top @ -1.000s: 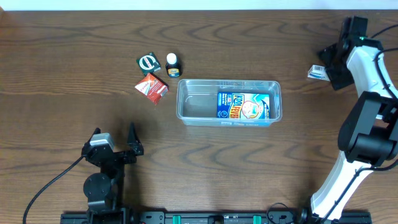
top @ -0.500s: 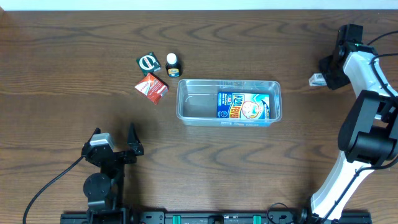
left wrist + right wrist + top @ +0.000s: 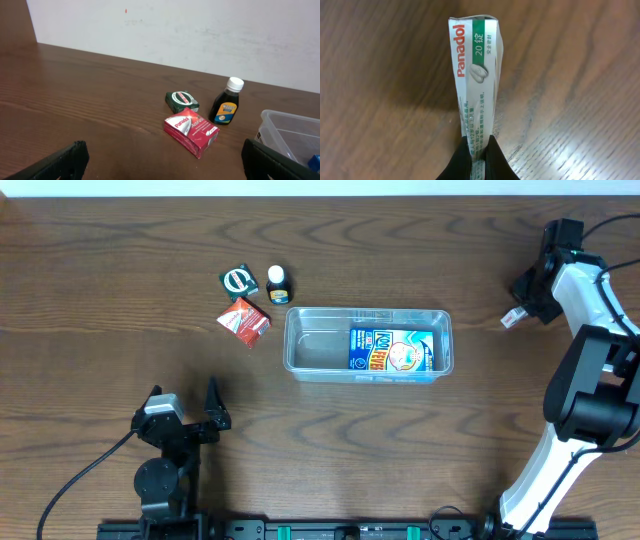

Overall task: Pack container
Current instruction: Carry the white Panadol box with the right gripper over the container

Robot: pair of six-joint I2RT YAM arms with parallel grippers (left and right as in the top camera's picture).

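The white and green Panadol box (image 3: 475, 65) has come off the table (image 3: 100, 260). A second ago it lay flat near the upper right of the overhead frame. Now it shows only as a thin sliver there, slid a little lower in the frame and turned on edge. The right wrist view confirms it: the right claw (image 3: 477, 152) is pinched narrow on the bottom end of the box, which points away from the camera with its printed edge facing up. A soft shadow lies on the wood to its left, so it seems to be lifted, or at least tipped clear.

The container (image 3: 292, 340) has not moved. It sits at the centre of the overhead frame, well apart from the held box, with a blue and orange packet (image 3: 392, 349) lying in its right half and its left half bare. The left claw (image 3: 184, 402) has stayed parked at the lower left with its fingers spread wide, holding nothing. The green box (image 3: 237, 280), the dark bottle (image 3: 277, 285) and the red Panadol box (image 3: 245, 320) wait untouched just beyond the container's upper left corner.

By my reading the pick is made and the carry across to the container comes next, though the grip is near one end, so the box may swing
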